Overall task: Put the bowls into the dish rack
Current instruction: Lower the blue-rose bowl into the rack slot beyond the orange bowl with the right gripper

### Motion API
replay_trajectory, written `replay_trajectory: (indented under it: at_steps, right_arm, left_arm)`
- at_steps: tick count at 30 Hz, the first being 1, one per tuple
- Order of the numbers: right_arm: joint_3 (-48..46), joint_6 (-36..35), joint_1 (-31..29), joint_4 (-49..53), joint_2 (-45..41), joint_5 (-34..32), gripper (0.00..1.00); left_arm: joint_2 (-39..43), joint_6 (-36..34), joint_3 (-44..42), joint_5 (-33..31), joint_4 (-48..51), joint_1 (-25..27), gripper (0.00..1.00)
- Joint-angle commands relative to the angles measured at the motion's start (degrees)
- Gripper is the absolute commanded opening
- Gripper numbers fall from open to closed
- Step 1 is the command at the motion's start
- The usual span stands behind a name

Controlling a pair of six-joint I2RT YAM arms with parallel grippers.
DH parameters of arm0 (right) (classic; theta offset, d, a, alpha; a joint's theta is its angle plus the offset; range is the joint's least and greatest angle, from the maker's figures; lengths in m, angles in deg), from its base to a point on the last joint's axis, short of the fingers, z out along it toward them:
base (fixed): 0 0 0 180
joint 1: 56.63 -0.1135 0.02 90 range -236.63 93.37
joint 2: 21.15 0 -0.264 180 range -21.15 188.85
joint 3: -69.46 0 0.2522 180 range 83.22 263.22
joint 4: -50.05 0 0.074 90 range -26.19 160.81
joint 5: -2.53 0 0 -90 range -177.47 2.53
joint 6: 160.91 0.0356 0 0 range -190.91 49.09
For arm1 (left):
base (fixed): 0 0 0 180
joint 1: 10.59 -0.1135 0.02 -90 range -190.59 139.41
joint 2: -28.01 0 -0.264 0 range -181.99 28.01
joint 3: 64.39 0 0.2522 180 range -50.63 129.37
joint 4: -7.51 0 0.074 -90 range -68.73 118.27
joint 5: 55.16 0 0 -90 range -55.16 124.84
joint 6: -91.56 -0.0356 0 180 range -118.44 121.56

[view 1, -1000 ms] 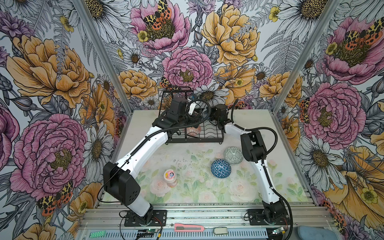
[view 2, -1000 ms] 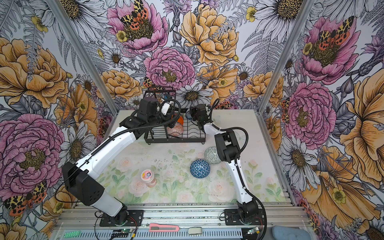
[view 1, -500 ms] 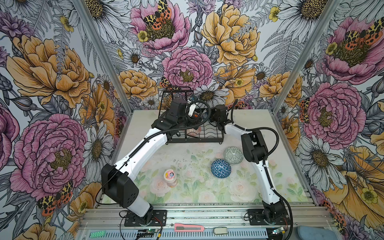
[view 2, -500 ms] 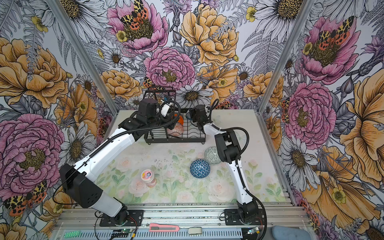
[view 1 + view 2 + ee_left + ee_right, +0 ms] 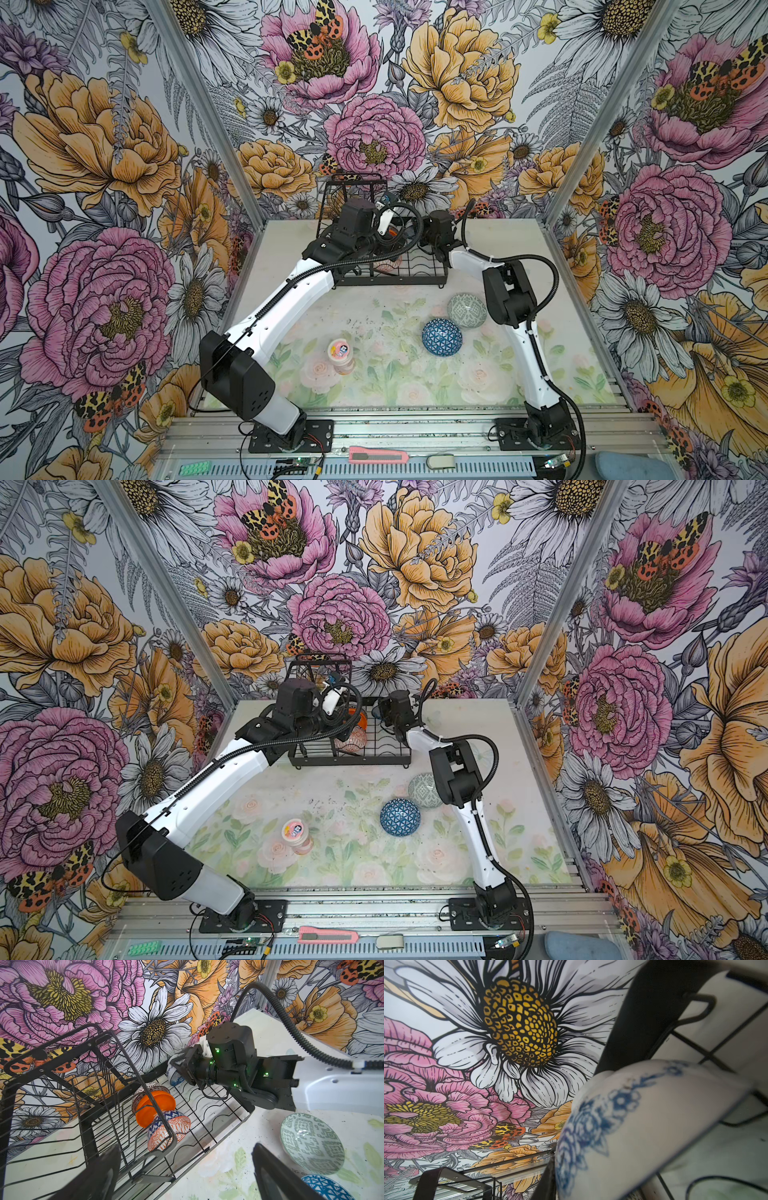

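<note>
The black wire dish rack (image 5: 415,279) (image 5: 353,763) (image 5: 209,1147) stands at the back of the table. A plain orange bowl (image 5: 154,1107) and an orange geometric bowl (image 5: 172,1132) stand on edge in it, with a brown-patterned rim behind them. My right gripper (image 5: 178,1069) (image 5: 581,1115) reaches over the rack's back right with the white-blue floral bowl (image 5: 174,1078) (image 5: 633,1126) between its fingers. Whether they still press it does not show. My left gripper (image 5: 187,1178) hangs open and empty over the rack's front rim. The grey-green bowl (image 5: 466,311) (image 5: 311,1142) and the dark blue bowl (image 5: 441,337) (image 5: 328,1187) lie on the table.
A small pink-lidded jar (image 5: 341,353) stands left of the dark blue bowl. The right arm's elbow (image 5: 509,295) sits close beside the grey-green bowl. The rack's taller basket (image 5: 62,1053) rises at its left end. A pink box cutter (image 5: 376,456) lies on the front rail.
The left wrist has lifted slightly over the rack. The right arm stays at the rack's back right with the floral bowl between its fingers.
</note>
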Motion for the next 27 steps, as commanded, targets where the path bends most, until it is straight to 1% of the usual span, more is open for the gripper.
replay_trajectory:
  at_steps: [1,9,16,27]
  right_arm:
    - [-0.7,-0.4,-0.6,3.0,-1.8,-1.0,0.28]
    - [0.5,-0.3,-0.5,3.1,-1.4,-1.3,0.31]
    - [2.0,-0.3,-0.3,3.2,-0.8,-1.3,0.37]
    - [3.0,-0.7,-0.2,3.4,-1.0,-1.4,0.44]
  left_arm:
    - [1.8,-1.0,-0.9,-0.3,-0.9,0.6,0.99]
    - [2.0,-1.1,-1.0,-0.4,-0.8,1.0,0.99]
    - [2.1,-1.1,-1.1,-0.5,-0.8,1.0,0.99]
    - [2.1,-1.2,-1.3,-0.6,-1.2,1.0,0.99]
